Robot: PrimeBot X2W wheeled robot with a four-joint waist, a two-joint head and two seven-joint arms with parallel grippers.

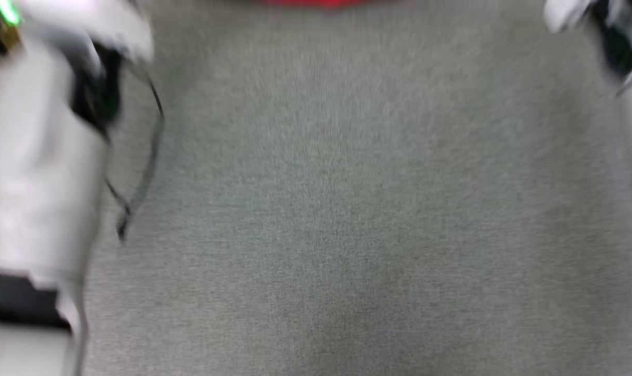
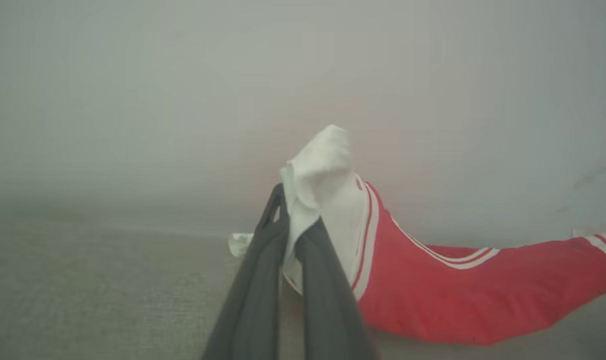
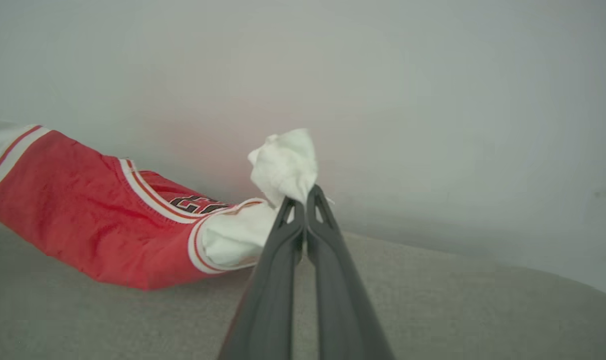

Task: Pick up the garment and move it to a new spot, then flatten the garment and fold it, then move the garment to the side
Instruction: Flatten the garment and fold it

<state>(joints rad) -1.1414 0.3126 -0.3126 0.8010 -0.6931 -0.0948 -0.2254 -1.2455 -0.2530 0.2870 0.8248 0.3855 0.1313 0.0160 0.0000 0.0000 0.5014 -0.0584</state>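
Head view: the red jersey with white sleeves is a blurred strip at the top centre edge, above the grey textured surface [image 1: 316, 209]. Carry both corners level and taut. Left wrist view: the left gripper [image 2: 288, 212] is clamped on a bunched white corner at centre, and the red body sags toward lower right. Right wrist view: the right gripper [image 3: 298, 200] pinches the opposite white corner, with black lettering showing left of centre.

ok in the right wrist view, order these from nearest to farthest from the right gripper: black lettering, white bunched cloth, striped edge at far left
1. white bunched cloth, pinched in the right gripper
2. black lettering, just left
3. striped edge, far left
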